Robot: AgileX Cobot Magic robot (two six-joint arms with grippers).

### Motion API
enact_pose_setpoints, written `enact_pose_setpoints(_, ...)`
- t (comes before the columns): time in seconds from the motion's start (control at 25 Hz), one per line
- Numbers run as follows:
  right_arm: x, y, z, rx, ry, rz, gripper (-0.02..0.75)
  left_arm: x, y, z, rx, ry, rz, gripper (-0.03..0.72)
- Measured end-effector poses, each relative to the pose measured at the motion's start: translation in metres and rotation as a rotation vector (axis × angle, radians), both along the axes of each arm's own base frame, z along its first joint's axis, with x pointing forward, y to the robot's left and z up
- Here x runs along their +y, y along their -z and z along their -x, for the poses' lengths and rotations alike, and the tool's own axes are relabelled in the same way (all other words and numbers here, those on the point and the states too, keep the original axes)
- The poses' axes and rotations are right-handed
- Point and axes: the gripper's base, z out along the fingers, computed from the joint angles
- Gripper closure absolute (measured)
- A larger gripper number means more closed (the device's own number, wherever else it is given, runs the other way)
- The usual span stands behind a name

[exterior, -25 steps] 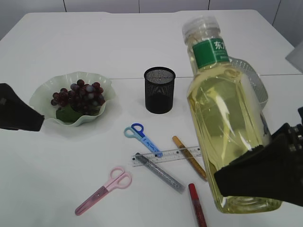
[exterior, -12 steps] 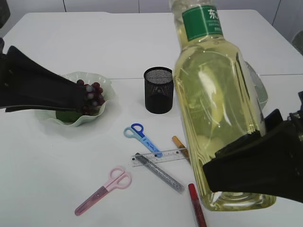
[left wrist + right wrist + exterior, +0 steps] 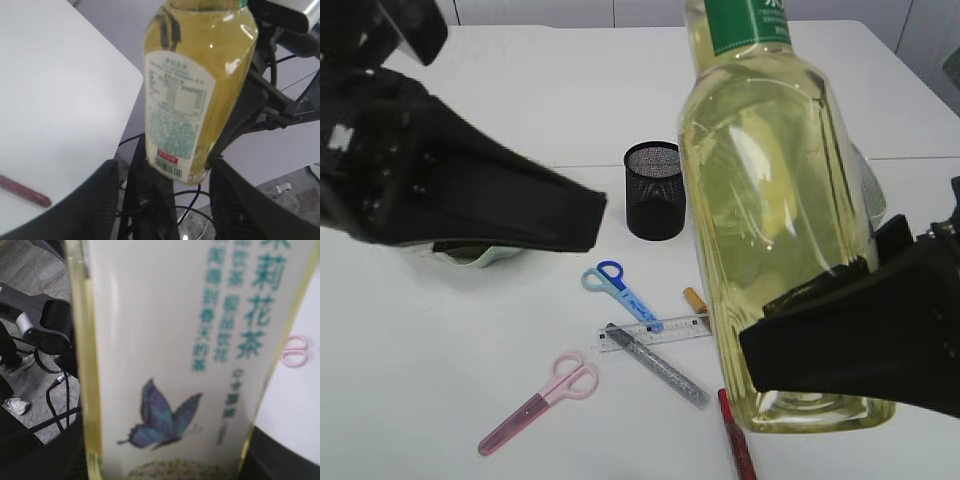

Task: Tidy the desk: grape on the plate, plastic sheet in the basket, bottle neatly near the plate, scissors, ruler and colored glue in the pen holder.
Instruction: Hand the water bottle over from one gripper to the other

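While the right gripper [image 3: 820, 330] clamps the tea bottle [image 3: 775, 220] upright, raised right of the pen holder [image 3: 656, 189] | left gripper [image 3: 162, 200] parted, empty, reaching toward bottle, arm left of holder | count: two scissors, one ruler [image 3: 655, 332] | plate [image 3: 470, 257] mostly hidden, bottle cap cut off

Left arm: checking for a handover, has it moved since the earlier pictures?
Yes. The left arm swung right, now covering the plate, nearing the pen holder.
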Motion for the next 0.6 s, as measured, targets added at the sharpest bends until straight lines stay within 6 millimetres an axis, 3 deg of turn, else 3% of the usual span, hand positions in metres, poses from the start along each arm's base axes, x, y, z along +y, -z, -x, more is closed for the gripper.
enact_pose_setpoints(0.24, 0.002, -0.004, 0.000, -0.008, -0.010, -0.042, 0.326, -0.016, -0.012, -0.015, -0.020, 0.000, 0.142, 0.249)
enact_pose_setpoints(0.6, 0.003, -0.007, 0.001, -0.020, -0.025, -0.083, 0.326, -0.021, -0.014, -0.024, -0.039, -0.003, 0.167, 0.183)
